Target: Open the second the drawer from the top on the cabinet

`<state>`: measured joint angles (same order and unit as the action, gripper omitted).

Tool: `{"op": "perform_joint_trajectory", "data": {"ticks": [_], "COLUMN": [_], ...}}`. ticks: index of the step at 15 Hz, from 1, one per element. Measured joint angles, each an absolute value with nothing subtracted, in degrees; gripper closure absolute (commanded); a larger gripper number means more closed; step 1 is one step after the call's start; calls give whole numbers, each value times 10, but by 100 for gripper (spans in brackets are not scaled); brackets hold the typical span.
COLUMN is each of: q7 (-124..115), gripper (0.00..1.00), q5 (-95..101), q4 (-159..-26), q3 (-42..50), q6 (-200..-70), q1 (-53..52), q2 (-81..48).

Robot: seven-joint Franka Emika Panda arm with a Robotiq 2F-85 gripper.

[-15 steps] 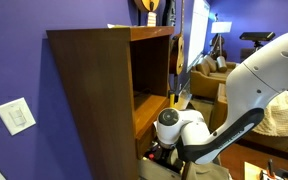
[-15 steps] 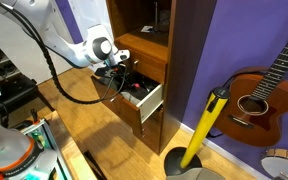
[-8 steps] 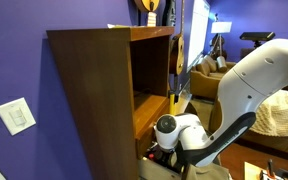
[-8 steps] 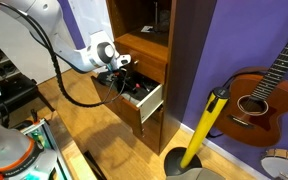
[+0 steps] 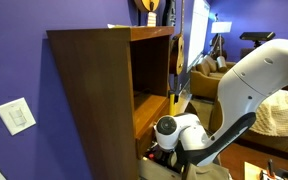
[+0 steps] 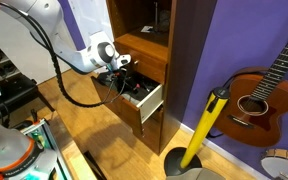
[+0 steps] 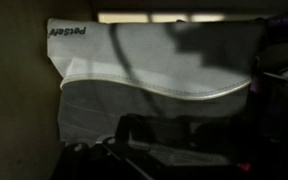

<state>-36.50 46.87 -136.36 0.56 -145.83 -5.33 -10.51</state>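
Note:
The wooden cabinet (image 5: pixel 92 90) stands against a purple wall and shows in both exterior views (image 6: pixel 146 48). Below its open shelf, one drawer (image 6: pixel 150 101) with a brown front stands pulled out, holding dark items and something red. My gripper (image 6: pixel 121 74) is at the near upper edge of that drawer, over its contents. In an exterior view it is low beside the cabinet front (image 5: pixel 160 152). The wrist view is dark: a grey-white object (image 7: pixel 154 70) with lettering fills it, and the fingers (image 7: pixel 149 152) are only dim shapes. I cannot tell whether the jaws are open or shut.
A guitar (image 6: pixel 260 96) hangs on the purple wall beside the cabinet, and a yellow pole (image 6: pixel 205 126) stands on a dark base. A wall switch plate (image 5: pixel 17 116) is on the cabinet's other side. A sofa (image 5: pixel 210 80) is behind.
The arm shifted slightly at the drawer between one second and half a second ago. Since then nothing has visibly moved.

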Motion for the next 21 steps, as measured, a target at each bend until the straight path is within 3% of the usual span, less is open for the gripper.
{"op": "perform_joint_trajectory", "data": {"ticks": [2,3,5,13,14,21], "q7": [-372,-375,-379,-379,-379,-378], "gripper": [12,29,36,96,100,99], "q5": [480,486,492,496,496,496], "q4": [-1362,-1361,-1361,-1357,-1356,-1353], "q3": [6,6,6,8,9,11], "q6": [-1451,-1447,-1444,-1420,-1414,-1404], "q1": [-54,-54,-54,-53,-52,-50], "q2": [-105,-105,-105,-105,-105,-105]}}
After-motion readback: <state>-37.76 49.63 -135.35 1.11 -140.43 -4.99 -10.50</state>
